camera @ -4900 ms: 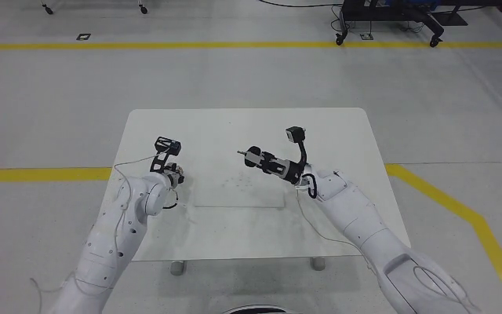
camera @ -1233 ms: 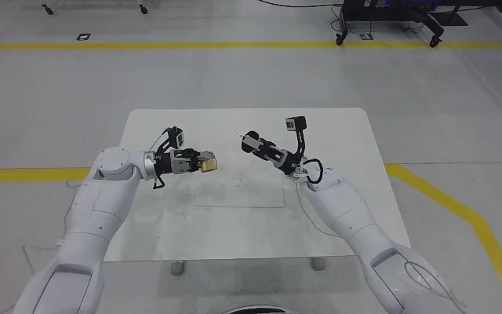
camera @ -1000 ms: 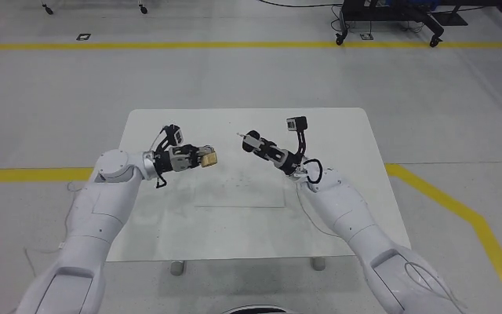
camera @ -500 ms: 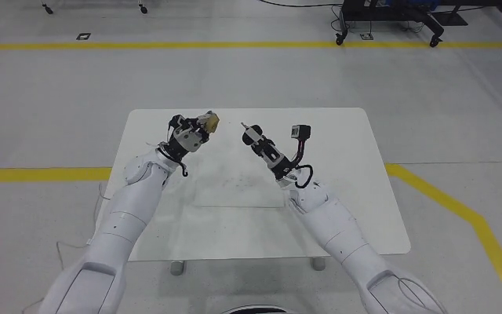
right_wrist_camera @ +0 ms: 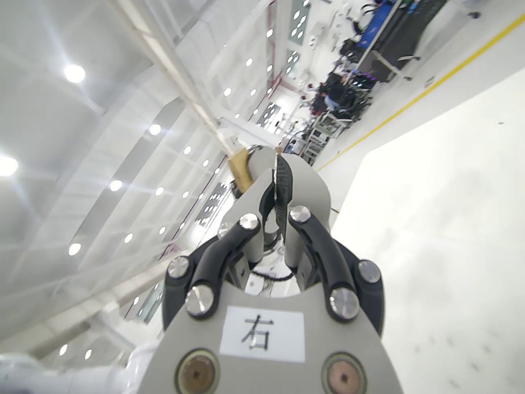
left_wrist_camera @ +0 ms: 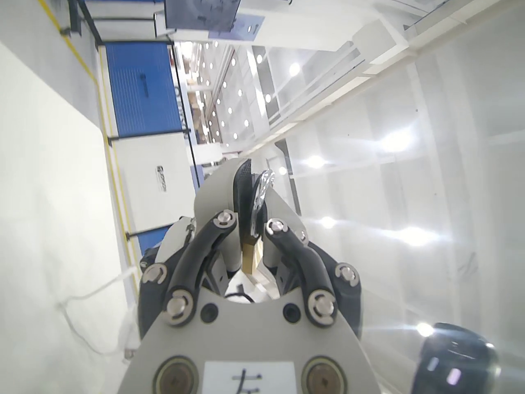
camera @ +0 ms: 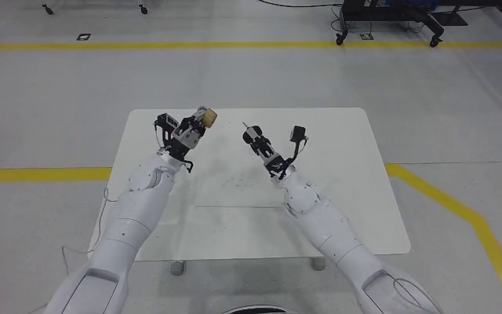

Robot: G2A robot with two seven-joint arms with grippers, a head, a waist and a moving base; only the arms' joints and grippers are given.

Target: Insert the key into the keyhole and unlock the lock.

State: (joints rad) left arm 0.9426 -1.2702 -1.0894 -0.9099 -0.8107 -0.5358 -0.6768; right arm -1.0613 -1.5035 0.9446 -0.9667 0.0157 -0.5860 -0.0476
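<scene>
The left arm [camera: 145,192] runs up from the desk's [camera: 345,157] 7 o'clock side to about 11 o'clock. There the left jaws are clamped shut on the lock [camera: 209,117], a small brass padlock held off the desk surface. In the left wrist view a strip of the lock's brass shows between the closed fingers [left_wrist_camera: 213,202], with the hall's ceiling behind.

At 3 o'clock from the lock, with a clear gap between them, is the key [camera: 245,125], over the desk near its 12 o'clock edge. Its thin metal tip pokes out of the right jaws, which are closed on it, and points toward 11 o'clock. The key is not in the lock, and the keyhole itself cannot be made out. In the right wrist view the lock appears just beyond the closed right jaws, off to one side of them.

The right arm [camera: 321,220] stretches back toward the desk's 5 o'clock side. A yellow line [camera: 235,45] crosses the floor beyond the 12 o'clock edge.
</scene>
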